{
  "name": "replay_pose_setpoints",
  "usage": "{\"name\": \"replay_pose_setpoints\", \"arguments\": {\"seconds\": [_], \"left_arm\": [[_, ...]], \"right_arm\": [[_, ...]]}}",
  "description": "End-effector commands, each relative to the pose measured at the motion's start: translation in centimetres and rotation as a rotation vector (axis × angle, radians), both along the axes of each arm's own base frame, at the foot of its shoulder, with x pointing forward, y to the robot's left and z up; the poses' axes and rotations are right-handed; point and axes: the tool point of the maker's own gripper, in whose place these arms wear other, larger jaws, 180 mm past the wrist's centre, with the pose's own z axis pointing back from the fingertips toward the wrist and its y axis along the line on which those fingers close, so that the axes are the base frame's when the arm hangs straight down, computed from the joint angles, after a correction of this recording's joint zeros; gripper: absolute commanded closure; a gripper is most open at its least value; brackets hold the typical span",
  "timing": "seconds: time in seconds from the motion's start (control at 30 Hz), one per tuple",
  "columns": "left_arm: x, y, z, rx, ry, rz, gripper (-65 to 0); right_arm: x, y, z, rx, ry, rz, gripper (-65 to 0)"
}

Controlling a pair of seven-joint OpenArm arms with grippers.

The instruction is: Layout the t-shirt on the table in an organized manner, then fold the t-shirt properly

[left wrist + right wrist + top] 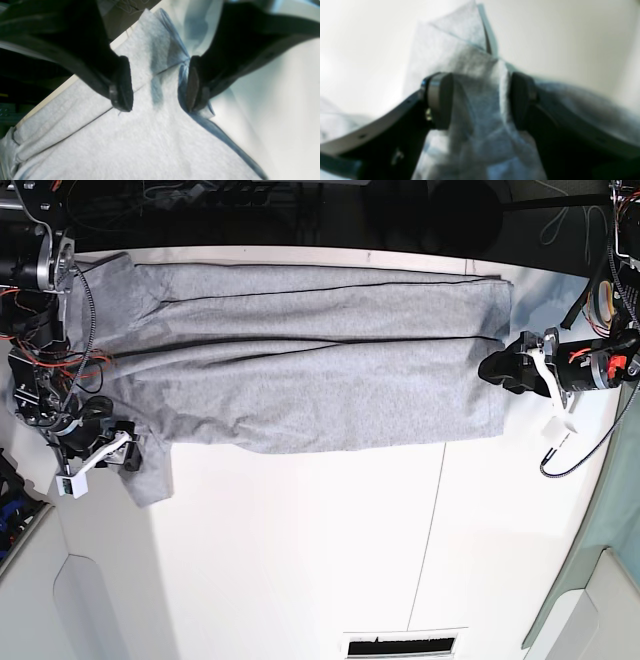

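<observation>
T-shirt lies spread lengthwise along the far side of the white worktop, folded into a long band. At its hem end the left gripper stands released over the cloth; at its sleeve end the right gripper straddles a raised fold, apparently unclenched. Best to pinch both ends evenly before the next fold.

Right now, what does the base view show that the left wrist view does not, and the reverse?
Only the base view shows the whole t-shirt spread across the table, the table's dark seam, and the right pincer at a sleeve. Only the left wrist view shows the left pincer close up, its jaws apart over a fold line. Both show the grey t-shirt, white table and left pincer.
</observation>
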Motion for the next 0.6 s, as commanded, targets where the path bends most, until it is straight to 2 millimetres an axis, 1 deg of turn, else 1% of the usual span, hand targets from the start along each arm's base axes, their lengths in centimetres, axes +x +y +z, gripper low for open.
{"name": "replay_pose_setpoints", "arguments": {"seconds": [0.0,0.1,0.17,0.2,0.23,0.33,0.4,0.47,0.57], "left_arm": [[1.4,0.4,1.6,-0.005,-0.058,0.001,-37.5],[2.2,0.5,2.1,0.001,-0.076,-0.001,-37.5],[3.1,0.5,2.7,0.003,-0.098,-0.001,-37.5],[3.6,0.5,3.1,0.002,-0.111,-0.001,-37.5],[4.1,0.5,3.5,0.002,-0.126,-0.001,-37.5],[5.9,1.1,4.6,0.034,-0.199,0.014,-37.5],[7.2,1.9,5.0,0.088,-0.266,0.029,-37.5],[8.1,3.1,4.9,0.133,-0.305,0.063,-37.5],[8.3,4.3,3.3,0.142,-0.265,0.117,-37.5]], "right_arm": [[0.8,-0.8,1.1,-0.016,-0.018,-0.003,-35.6],[1.2,-0.5,1.4,-0.015,-0.031,0.003,-35.6],[1.2,-0.5,1.5,-0.016,-0.034,0.004,-35.4],[1.2,-0.5,1.5,-0.017,-0.034,0.004,-33.9],[1.2,-0.6,1.5,-0.02,-0.032,0.003,-30.4],[0.9,-0.8,1.1,-0.052,-0.017,0.021,-15.9],[0.7,-0.9,0.9,-0.081,-0.007,0.038,-7.6],[0.6,-1.0,0.8,-0.1,0.0,0.048,0.0],[0.5,-1.1,0.7,-0.112,0.004,0.056,0.0]]}}
